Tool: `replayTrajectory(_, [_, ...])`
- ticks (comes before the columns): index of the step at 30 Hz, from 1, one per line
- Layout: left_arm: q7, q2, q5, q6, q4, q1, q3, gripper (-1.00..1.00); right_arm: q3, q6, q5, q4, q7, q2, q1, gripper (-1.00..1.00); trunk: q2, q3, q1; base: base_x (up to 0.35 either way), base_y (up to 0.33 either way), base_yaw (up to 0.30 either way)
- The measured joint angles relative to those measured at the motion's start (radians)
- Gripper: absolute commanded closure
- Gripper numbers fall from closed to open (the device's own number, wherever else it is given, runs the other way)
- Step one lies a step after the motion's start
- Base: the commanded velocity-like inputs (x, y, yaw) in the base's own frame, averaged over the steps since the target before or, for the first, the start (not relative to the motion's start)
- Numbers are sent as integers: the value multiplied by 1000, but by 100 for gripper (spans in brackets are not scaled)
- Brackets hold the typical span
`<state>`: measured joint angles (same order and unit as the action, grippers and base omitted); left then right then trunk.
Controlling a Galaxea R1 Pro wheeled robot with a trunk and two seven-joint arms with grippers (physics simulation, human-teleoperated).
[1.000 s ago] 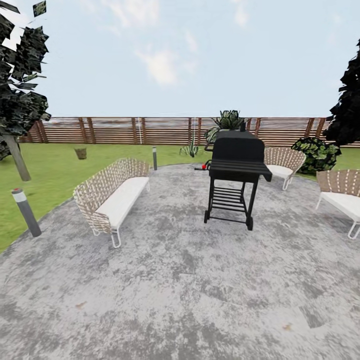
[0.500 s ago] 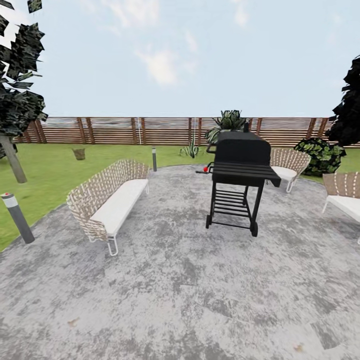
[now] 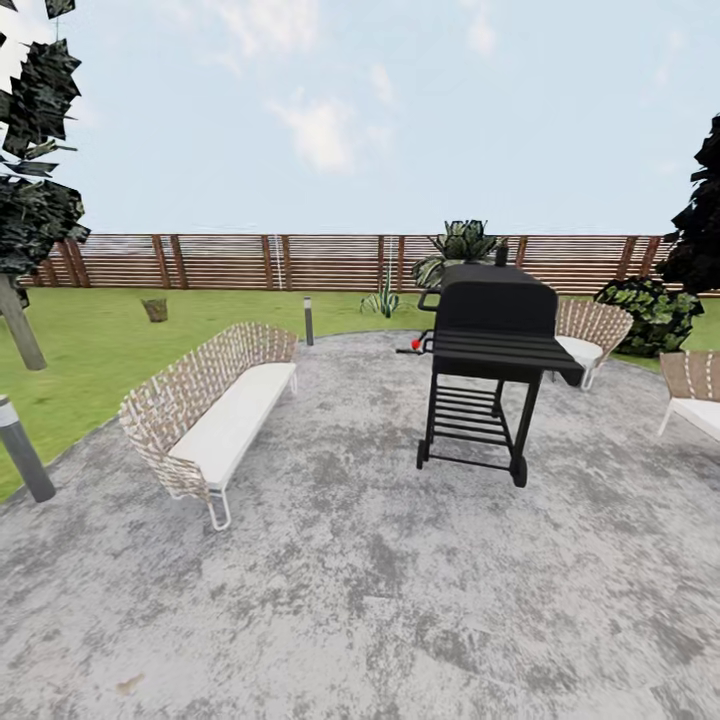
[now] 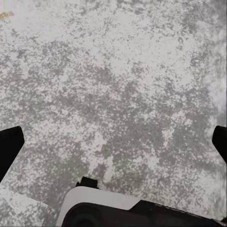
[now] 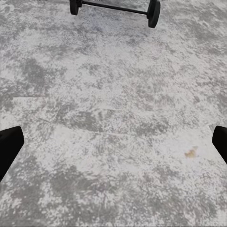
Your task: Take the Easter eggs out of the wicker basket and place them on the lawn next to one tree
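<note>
The step in hand is judged to be the drive toward the wicker basket (image 3: 155, 309), which is seen far off on the lawn (image 3: 100, 350) at the left, in front of the slatted wooden fence (image 3: 300, 262). No eggs can be made out at this range.

A good course is reckoned to pass right of the woven bench (image 3: 205, 405) and off the paved circle (image 3: 380, 580) onto the grass, with the short grey bollard (image 3: 20, 450) at the far edge given room. The black grill (image 3: 490, 360) is best kept well to the right. The tree (image 3: 20, 250) with the pale bare trunk at the far left stands nearer than the basket and could be chosen later as the drop spot.

The paving is mottled grey and rough-looking. The bench and the chairs (image 3: 590, 335) at the right are of open tan weave on thin white legs, with flat white cushions. The grill is boxy, matt black, on a wheeled frame with a slatted lower shelf. The basket is small, brown and bucket-shaped.

In the wrist views the left claw (image 4: 113, 146) and the right claw (image 5: 113, 146) are held with fingers wide apart, nothing between them, above bare paving.
</note>
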<state>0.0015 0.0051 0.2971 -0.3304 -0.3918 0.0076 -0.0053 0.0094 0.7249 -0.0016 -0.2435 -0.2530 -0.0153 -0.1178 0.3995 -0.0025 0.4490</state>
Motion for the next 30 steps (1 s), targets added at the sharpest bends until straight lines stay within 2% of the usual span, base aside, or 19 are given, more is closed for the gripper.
replayTrajectory(1, [0,-13,-23,5,-14,-6,0,-100,0,0,0,0,1,0,0,-100,0,0,0,333,1,0])
replayTrajectory(4, [3,-36,-61,51,-42,-16,0,-100,0,-1,-2,0,3,2,0,-100,0,0,0,332,0,0])
replayTrajectory(6, [6,-50,-84,191,-92,-33,0,-100,1,-28,-4,-8,2,19,-1,-100,0,0,0,333,0,0])
replayTrajectory(7, [7,-53,-90,272,-122,-52,0,-100,2,-63,-4,-12,1,37,-12,-100,0,0,0,333,0,0])
replayTrajectory(9, [8,-56,-93,323,-140,-72,0,-100,1,-113,-4,-12,0,51,-38,-100,0,0,0,333,0,0])
replayTrajectory(11, [8,-59,-93,358,-151,-92,1,-100,1,-208,-5,-10,0,61,-85,-100,0,0,0,333,-18,0])
replayTrajectory(14, [8,-60,-94,369,-154,-100,1,-100,-2,-267,-7,-9,-1,64,-117,-100,0,0,0,333,-66,0])
replayTrajectory(21, [7,-48,-93,355,-153,-103,10,-100,-3,-288,-8,-13,-2,66,-132,-100,0,0,0,333,-54,0])
replayTrajectory(25, [5,-47,-94,284,-106,-102,14,-100,-5,-279,-8,-7,0,63,-133,-100,0,0,0,333,-5,0])
replayTrajectory(26, [5,-48,-95,230,-71,-102,13,-100,-7,-273,-8,-1,2,61,-133,-100,0,0,0,333,-1,0])
replayTrajectory(27, [5,-48,-95,207,-60,-102,12,-100,-7,-272,-8,3,3,60,-133,-100,0,0,0,333,-1,0])
replayTrajectory(30, [5,-47,-95,180,-37,-102,11,-100,-6,-260,-7,22,4,59,-133,-100,0,0,0,333,0,0])
